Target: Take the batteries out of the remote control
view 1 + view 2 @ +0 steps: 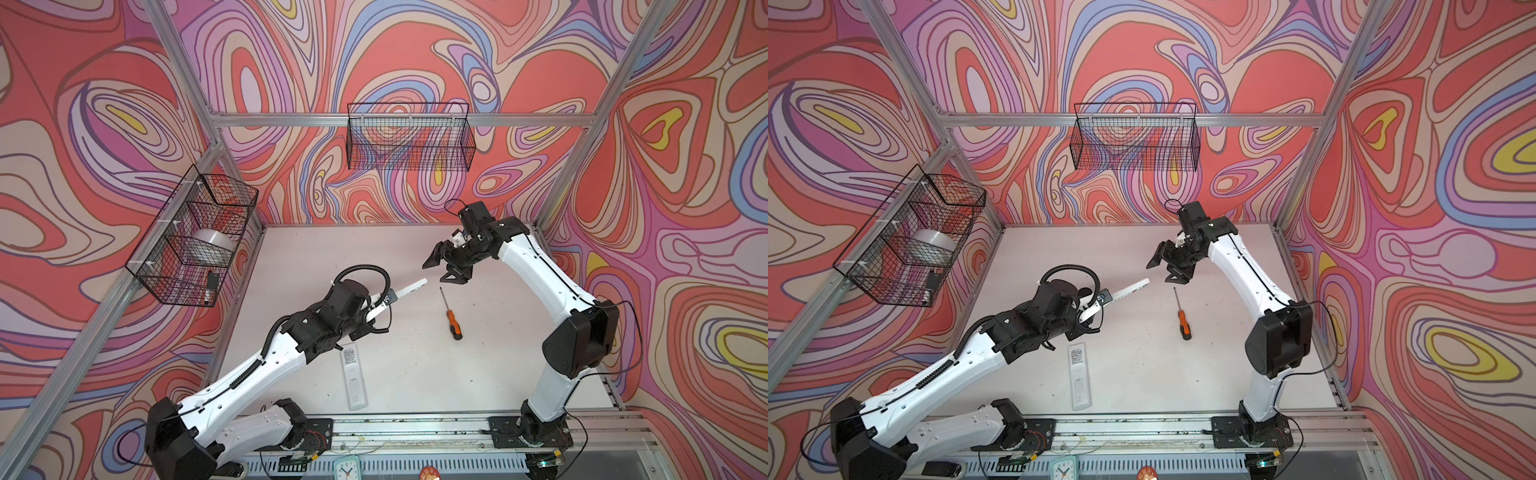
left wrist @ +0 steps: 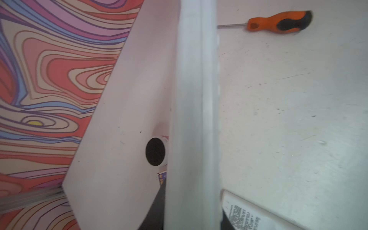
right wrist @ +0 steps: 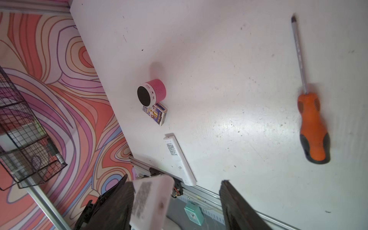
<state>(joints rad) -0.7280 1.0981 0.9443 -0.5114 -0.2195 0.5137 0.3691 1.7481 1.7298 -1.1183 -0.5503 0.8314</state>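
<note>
Left end effector [image 1: 376,309] clamped on the raised remote control [image 1: 409,289], whose long axis points rightward at the right end effector [image 1: 434,273], jaws wide, just off its tip; we judge that arm nearer. Batteries: we see none.

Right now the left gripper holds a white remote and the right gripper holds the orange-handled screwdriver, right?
Not quite. The left gripper does hold a white remote, but the right gripper stands open. The orange-handled screwdriver lies on the table, apart from it, as a top view shows.
</note>
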